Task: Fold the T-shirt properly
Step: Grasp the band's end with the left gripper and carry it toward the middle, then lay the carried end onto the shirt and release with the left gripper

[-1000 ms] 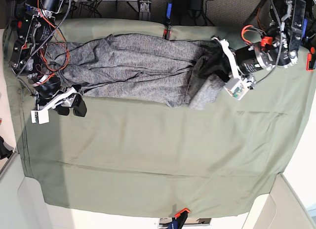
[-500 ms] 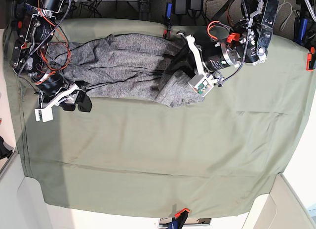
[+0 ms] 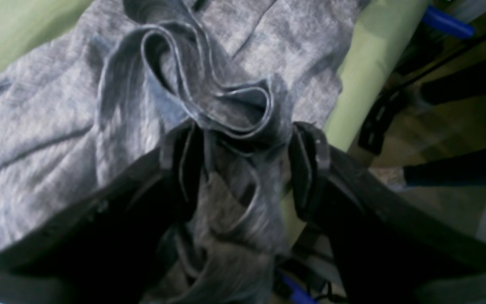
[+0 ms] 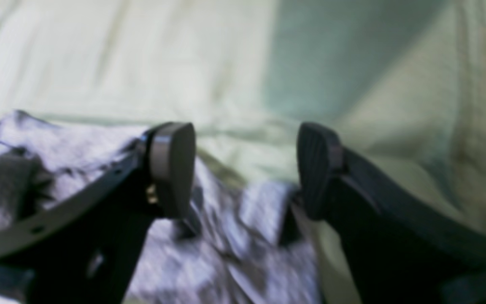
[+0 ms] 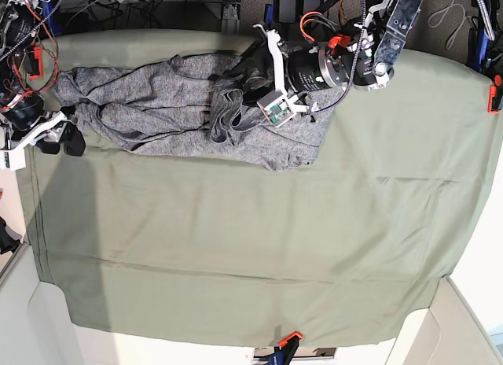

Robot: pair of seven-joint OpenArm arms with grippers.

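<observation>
Nearest the base camera, an orange clip [image 5: 291, 336] sits on the near edge of the olive sheet [image 5: 251, 247], which covers most of the table. Wide bare stretch of sheet from there up to the shirt [image 5: 165, 105].

Shirt lies bunched along the far side, stretching from the view's left edge to past centre, creased and partly doubled over on itself at its right end. Heather-grey knit, rumpled, not flat.

Right gripper [image 5: 53, 141], at the view's far left, hovers just off the shirt's left end. Wrist view: right gripper [image 4: 245, 169] jaws spread wide, nothing between them; grey fabric [image 4: 209, 236] lies below and behind the pads, green sheet [image 4: 373, 84] beyond. Blurred, so contact with the cloth cannot be told.

Left gripper [image 5: 253, 80], on the arm reaching in from the far right, is over the shirt's folded-over right end. Wrist view: left gripper [image 3: 247, 169] jaws stand apart, with a curled wad of hem [image 3: 230, 109] rising between the pads and draping down between the fingers. Left pad [image 3: 179, 164] touches the fabric; right pad [image 3: 310, 160] shows a sliver of green beside it. No pinch visible.

Farther back, past the table's far edge: cables and a blue piece [image 5: 269, 19].
</observation>
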